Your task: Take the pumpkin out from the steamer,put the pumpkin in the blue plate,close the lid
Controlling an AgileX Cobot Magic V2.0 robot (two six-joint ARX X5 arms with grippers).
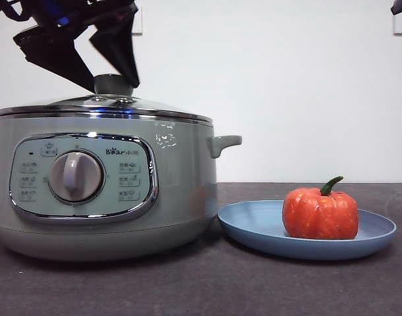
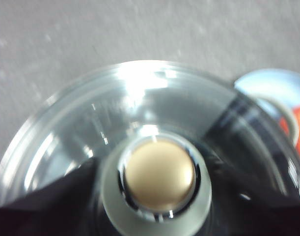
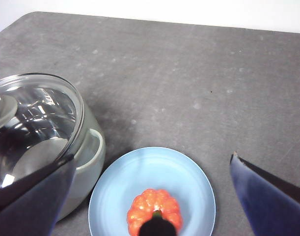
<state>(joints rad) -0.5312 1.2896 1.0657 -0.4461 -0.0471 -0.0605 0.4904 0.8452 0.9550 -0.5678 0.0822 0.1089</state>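
The sage-green steamer (image 1: 181, 184) stands at the left with its glass lid (image 1: 69, 104) seated on the chrome rim. My left gripper (image 1: 115, 87) comes down from above, its jaws pressed against both sides of the lid's knob (image 2: 159, 174). The orange pumpkin (image 1: 319, 214) sits upright on the blue plate (image 1: 253, 227), just right of the steamer. My right gripper (image 3: 152, 158) hangs high over the plate (image 3: 189, 177) and pumpkin (image 3: 154, 209), open and holding nothing. It shows only as a black tip at the front view's top right corner.
The dark grey table (image 3: 199, 73) runs on behind and to the right of the plate. The steamer's side handle (image 1: 225, 142) sticks out toward the plate. A white wall closes the back.
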